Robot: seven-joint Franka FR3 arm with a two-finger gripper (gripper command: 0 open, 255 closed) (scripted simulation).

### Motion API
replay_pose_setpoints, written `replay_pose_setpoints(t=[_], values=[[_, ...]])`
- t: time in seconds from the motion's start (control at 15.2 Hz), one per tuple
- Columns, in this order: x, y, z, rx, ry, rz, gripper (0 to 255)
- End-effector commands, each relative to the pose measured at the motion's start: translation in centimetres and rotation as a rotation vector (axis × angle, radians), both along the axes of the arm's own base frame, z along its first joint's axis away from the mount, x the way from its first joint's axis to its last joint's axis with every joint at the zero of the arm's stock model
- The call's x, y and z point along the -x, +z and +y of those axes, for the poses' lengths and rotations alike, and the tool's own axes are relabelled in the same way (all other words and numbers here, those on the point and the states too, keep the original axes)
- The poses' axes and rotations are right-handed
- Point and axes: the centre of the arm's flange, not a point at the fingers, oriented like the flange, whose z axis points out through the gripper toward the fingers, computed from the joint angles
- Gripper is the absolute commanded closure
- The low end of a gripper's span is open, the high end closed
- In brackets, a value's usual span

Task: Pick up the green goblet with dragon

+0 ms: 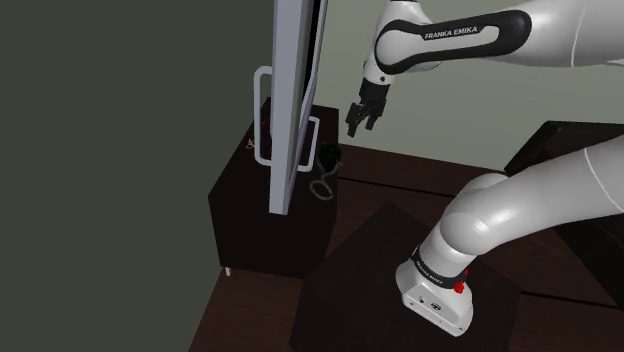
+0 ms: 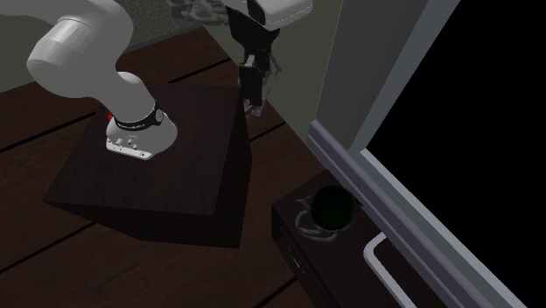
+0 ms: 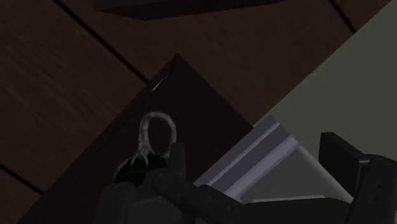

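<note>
The goblet (image 1: 328, 157) is dark green with a pale grey looped dragon part at its foot. It stands on a small dark cabinet (image 1: 250, 215), close to a grey door panel. From the second exterior view the goblet (image 2: 333, 208) sits near the cabinet's back corner. My gripper (image 1: 362, 120) hangs open in the air above the goblet and toward the shoulder view's right, holding nothing. In the wrist view the goblet (image 3: 135, 170) lies beside one finger (image 3: 173, 167), which hides part of it; its grey loop (image 3: 156, 130) shows clearly. The gripper (image 2: 255, 98) is well apart from the goblet.
A tall grey door panel (image 1: 293, 100) with a white handle (image 1: 262, 115) stands right beside the goblet on the cabinet's side. My stand (image 2: 157, 184) is a dark box on a dark plank floor (image 2: 52, 262). A black area (image 2: 472, 131) lies beyond the door frame.
</note>
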Motion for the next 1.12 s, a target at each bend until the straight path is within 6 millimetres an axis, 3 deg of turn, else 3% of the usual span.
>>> replay_pose_setpoints(t=[0.0, 1.06], values=[[-1.2, -2.3, -1.3, 0.007, 0.000, -0.001, 0], [-11.0, -17.7, -11.3, 0.053, -0.004, 0.005, 0]])
